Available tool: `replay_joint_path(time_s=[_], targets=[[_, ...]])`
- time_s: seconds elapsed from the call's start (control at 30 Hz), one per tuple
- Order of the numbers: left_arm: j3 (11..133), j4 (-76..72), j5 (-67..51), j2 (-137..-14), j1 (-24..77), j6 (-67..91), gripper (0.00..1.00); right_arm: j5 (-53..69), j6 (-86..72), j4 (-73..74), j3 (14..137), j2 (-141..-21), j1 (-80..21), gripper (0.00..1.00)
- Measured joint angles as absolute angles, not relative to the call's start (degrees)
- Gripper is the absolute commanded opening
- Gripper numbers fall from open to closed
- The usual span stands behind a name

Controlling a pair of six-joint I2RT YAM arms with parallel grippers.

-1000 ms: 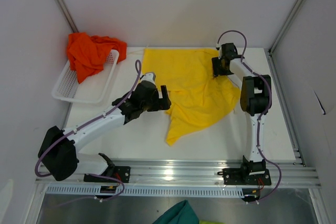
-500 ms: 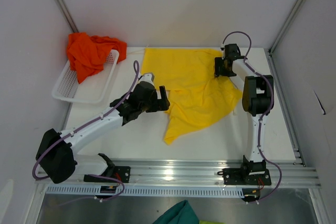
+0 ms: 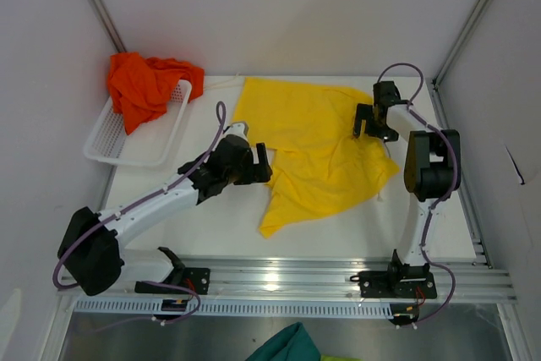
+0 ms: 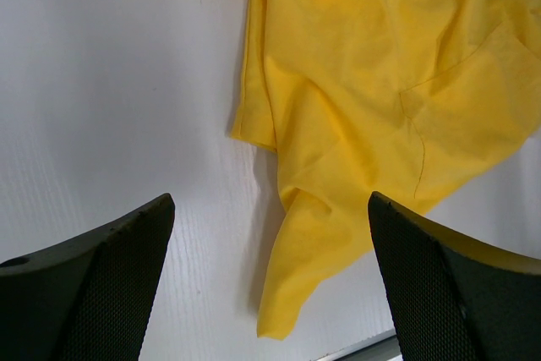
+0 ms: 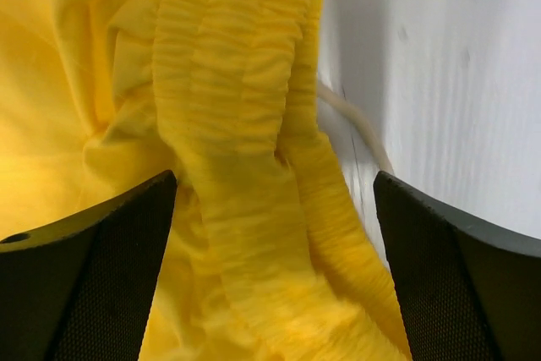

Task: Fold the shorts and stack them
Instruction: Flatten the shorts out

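The yellow shorts [image 3: 317, 145] lie spread and rumpled on the white table, one leg tip pointing toward the near edge. My left gripper [image 3: 267, 165] is open at their left edge; in the left wrist view [image 4: 269, 202] the leg tip [image 4: 292, 289] lies between the wide jaws. My right gripper [image 3: 372, 130] is open over the right part; in the right wrist view [image 5: 275, 179] the gathered waistband [image 5: 245, 116] lies between the jaws, with a white drawstring [image 5: 359, 124] beside it. The orange-red shorts [image 3: 145, 84] are bunched in the basket.
A white plastic basket [image 3: 106, 148] sits at the back left. A teal-green cloth [image 3: 287, 346] lies below the table's front rail. Metal frame posts stand at the back corners, and the aluminium rail [image 3: 279, 275] runs along the near edge.
My right gripper has moved right and toward the near edge, and the yellow shorts have shifted right with it. The left gripper has barely moved.
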State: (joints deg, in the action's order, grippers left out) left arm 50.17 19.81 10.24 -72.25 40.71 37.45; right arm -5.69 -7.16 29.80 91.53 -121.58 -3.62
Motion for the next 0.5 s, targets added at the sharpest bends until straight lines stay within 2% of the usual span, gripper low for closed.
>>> replay_joint_path(time_s=[0.17, 0.3, 0.5], targets=[[49.8, 19.4, 9.8, -75.3, 40.8, 37.5, 0.96, -5.6, -10.2, 29.5, 81.8, -109.7, -4.1, 1.00], [48.0, 17.7, 8.5, -78.5, 40.8, 37.5, 0.95, -6.0, -11.5, 28.8, 79.0, -102.3, -5.2, 1.00], [45.6, 14.8, 6.8, -81.5, 40.8, 37.6, 0.93, -5.5, -12.2, 27.8, 77.0, -99.7, -6.8, 1.00]])
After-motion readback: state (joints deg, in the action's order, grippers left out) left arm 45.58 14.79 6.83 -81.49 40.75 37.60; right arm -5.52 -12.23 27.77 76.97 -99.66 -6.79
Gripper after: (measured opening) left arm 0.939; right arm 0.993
